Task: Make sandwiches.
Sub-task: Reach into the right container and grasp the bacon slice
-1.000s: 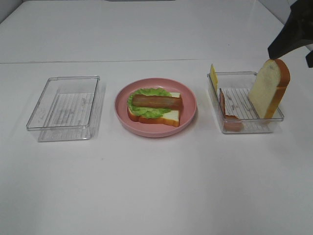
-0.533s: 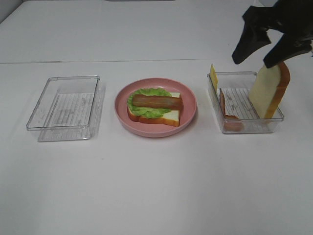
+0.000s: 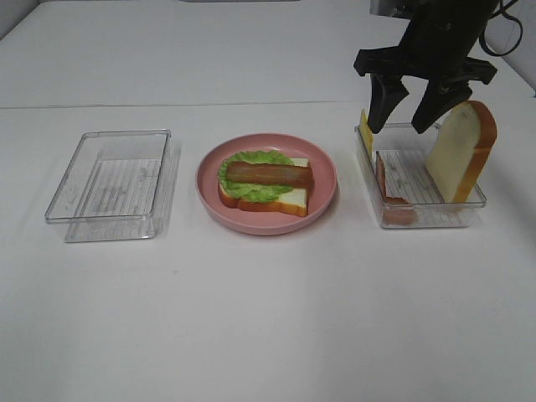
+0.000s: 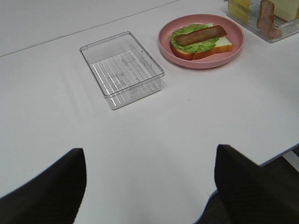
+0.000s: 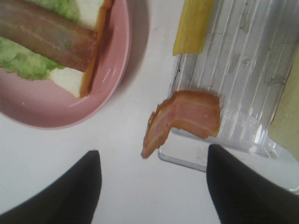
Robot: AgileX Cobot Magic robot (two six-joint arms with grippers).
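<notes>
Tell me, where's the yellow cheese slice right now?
In the high view, the cheese slice stands on edge at the end of the right tray nearest the pink plate, near the open right gripper.

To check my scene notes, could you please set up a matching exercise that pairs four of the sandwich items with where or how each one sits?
Things:
1. bread slice
2. cheese slice
3. loose bacon strip
4. lettuce

States:
A. green, on the pink plate
B. inside the clear tray, near its left wall
C. leaning upright at that tray's right end
D. yellow, on edge at its far left corner

Pairs: 1-C; 2-D; 3-B; 4-A
</notes>
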